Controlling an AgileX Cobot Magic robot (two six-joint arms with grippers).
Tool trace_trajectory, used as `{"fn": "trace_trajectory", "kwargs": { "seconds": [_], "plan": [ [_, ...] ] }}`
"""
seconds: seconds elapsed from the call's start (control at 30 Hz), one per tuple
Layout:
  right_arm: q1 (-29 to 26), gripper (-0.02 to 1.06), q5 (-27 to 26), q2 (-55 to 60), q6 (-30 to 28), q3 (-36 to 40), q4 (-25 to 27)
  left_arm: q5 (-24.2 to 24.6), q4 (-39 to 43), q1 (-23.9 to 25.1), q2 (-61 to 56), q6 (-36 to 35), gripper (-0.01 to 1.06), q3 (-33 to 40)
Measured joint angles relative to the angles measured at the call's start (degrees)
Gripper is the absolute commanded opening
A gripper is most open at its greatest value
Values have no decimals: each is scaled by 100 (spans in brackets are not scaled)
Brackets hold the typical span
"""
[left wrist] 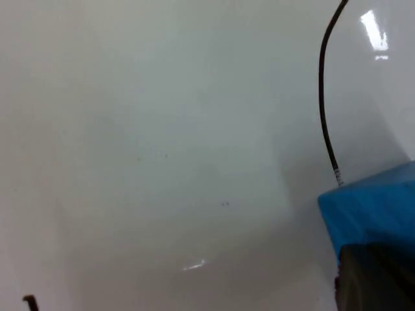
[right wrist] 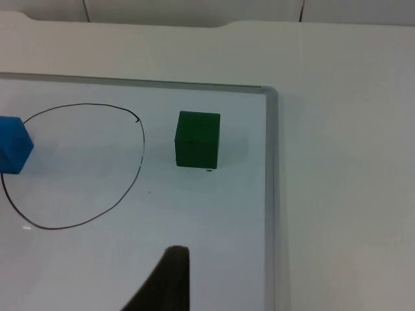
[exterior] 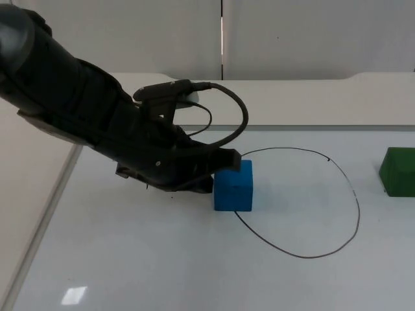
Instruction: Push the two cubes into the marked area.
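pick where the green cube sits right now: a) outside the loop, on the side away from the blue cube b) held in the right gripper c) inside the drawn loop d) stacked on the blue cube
a: the green cube stands on the table outside the drawn loop, apart from its line, while the blue cube sits at the loop's opposite edge with the left gripper against it.
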Motion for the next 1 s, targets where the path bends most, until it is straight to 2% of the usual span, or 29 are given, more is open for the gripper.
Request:
{"fn": "trace_trajectory", "kwargs": {
  "seconds": [0.4,0.7,1.0],
  "plan": [
    [0,105,0,0,0,0,0,112,-113,-7,0,0,0,0],
    [0,105,0,0,0,0,0,84,-137,-285,0,0,0,0],
    [0,105,0,0,0,0,0,24,-137,-320,0,0,0,0]
  ]
}}
